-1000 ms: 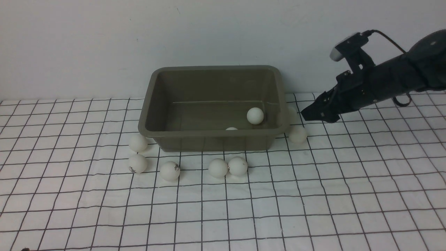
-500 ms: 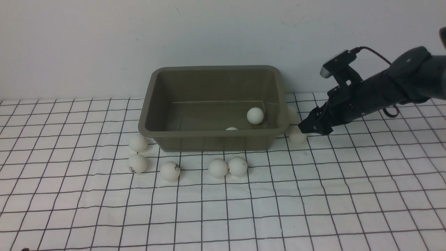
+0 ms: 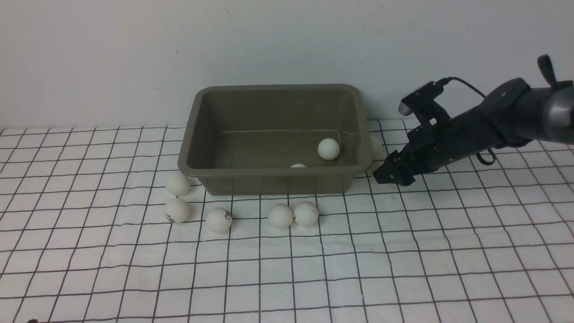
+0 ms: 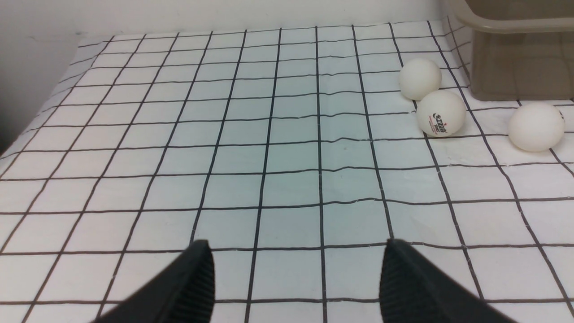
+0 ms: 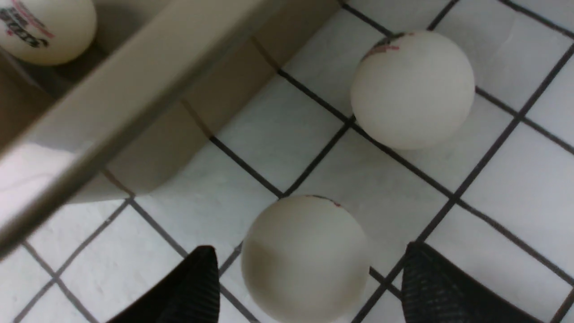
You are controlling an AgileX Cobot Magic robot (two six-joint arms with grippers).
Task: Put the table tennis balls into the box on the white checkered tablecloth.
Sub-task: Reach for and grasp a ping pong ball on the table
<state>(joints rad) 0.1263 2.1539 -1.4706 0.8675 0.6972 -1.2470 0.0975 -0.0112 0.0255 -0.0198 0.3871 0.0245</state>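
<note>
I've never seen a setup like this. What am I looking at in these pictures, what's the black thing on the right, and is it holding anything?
It's a robot with two arms, each ending in a two-fingered tool. The wide picture looks forward from between the arms. The other two come from cameras on the wrists, looking past each tool's fingertips. On the white checkered tablecloth stands an olive-grey box with two table tennis balls inside, one barely showing over the front rim. In front of it lie five more balls. The black thing is the right arm. The right tool is down by the box's right end, open, with a near ball between its fingers, not yet gripped. A second ball lies nearby. The left tool is open and holds nothing.
</note>
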